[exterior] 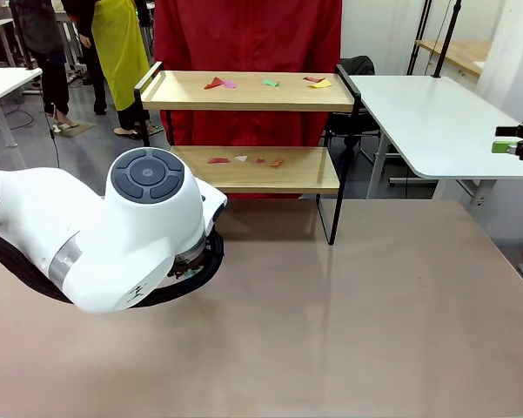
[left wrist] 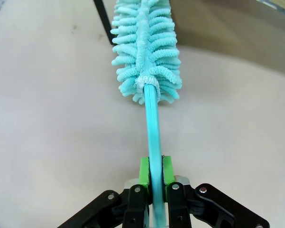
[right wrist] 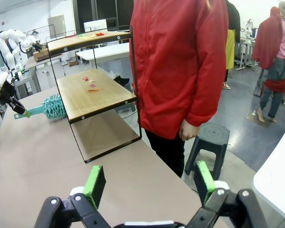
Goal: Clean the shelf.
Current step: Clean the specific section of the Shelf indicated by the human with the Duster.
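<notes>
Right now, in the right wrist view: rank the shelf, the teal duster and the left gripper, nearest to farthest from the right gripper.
From the open right gripper:
1. shelf: its black end frame stands nearest, straight ahead.
2. teal duster: its fluffy head lies beyond the shelf's near end, toward picture left.
3. left gripper: farthest, at the far left, shut on the duster's handle.

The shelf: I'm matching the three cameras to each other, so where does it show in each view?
Front view: the shelf stands top centre, paper scraps on both boards.
Left wrist view: one black leg of it at the top edge, left of the duster.
Right wrist view: upper left, beside the person in red.
Shared landmark: the tan table it stands on.
</notes>
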Controlling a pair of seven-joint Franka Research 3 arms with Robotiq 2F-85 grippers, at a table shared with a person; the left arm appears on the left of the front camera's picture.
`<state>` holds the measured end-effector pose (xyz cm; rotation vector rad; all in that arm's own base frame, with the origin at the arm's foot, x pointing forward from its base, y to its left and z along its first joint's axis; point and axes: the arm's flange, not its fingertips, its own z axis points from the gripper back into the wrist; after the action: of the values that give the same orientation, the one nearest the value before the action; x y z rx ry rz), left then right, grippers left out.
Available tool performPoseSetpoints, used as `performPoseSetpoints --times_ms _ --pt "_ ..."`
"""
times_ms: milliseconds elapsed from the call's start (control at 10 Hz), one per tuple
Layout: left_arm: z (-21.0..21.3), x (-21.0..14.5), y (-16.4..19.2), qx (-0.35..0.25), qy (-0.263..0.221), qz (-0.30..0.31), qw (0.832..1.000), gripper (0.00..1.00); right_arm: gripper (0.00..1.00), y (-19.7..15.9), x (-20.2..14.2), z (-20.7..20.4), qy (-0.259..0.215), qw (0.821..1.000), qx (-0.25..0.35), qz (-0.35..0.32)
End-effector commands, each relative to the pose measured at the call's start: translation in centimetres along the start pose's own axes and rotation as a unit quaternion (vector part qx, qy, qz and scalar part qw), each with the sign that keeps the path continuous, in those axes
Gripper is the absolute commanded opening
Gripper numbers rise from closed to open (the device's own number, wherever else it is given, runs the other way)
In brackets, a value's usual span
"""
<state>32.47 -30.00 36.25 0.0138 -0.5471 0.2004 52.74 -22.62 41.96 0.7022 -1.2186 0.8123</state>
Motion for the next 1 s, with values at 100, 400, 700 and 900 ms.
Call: performPoseSetpoints --times_ms 100,400,700,900 --pt "1.7 -2.2 3.6 0.066 -0.041 0.010 0.997 0.13 1.00 0.0 0.2 -0.1 0.000 1.000 0.000 0.002" --pt "3.1 -2.5 3.1 0.022 -0.060 -0.012 0.998 0.13 1.00 0.0 0.2 -0.1 0.000 1.000 0.000 0.002" --pt "1.7 -0.4 0.3 0.055 -0.038 -0.005 0.998 0.13 1.00 0.0 0.2 -0.1 0.000 1.000 0.000 0.002" --pt "2.4 -0.7 -0.5 -0.006 -0.044 -0.041 0.998 0.13 1.00 0.0 0.2 -0.1 0.000 1.000 0.000 0.002"
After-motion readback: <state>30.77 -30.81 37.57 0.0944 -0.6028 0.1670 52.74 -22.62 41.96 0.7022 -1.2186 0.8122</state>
